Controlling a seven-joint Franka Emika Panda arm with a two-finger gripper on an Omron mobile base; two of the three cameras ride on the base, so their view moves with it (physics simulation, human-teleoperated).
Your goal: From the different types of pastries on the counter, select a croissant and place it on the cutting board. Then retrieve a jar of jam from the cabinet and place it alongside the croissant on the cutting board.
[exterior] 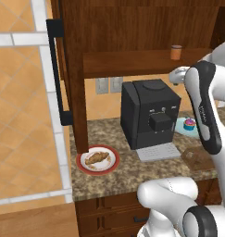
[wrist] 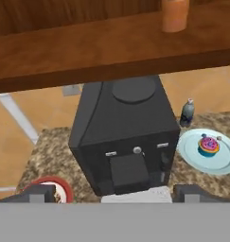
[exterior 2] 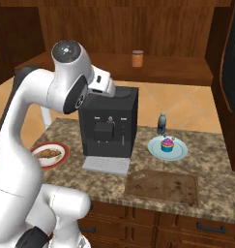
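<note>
With the cabinet door [exterior: 63, 74] swung open, the jar of jam [exterior 2: 137, 58] stands exposed on its shelf. The croissant [exterior: 97, 159] waits on a red-rimmed plate [exterior: 111, 165], the cutting board [exterior 2: 162, 187] bare. The hand [wrist: 116, 193], fingers spread and holding nothing, hovers above the coffee machine [exterior 2: 109, 127].

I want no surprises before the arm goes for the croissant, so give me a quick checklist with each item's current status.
1. Croissant lies on the red-rimmed plate, nothing on top of it: ok.
2. Cutting board is bare, ready to receive it: ok.
3. Fingers apart and holding nothing: ok.
4. Gripper near the croissant: not ok, it is above the coffee machine.
5. Cabinet door open, jam jar in sight on the shelf: ok.
</note>
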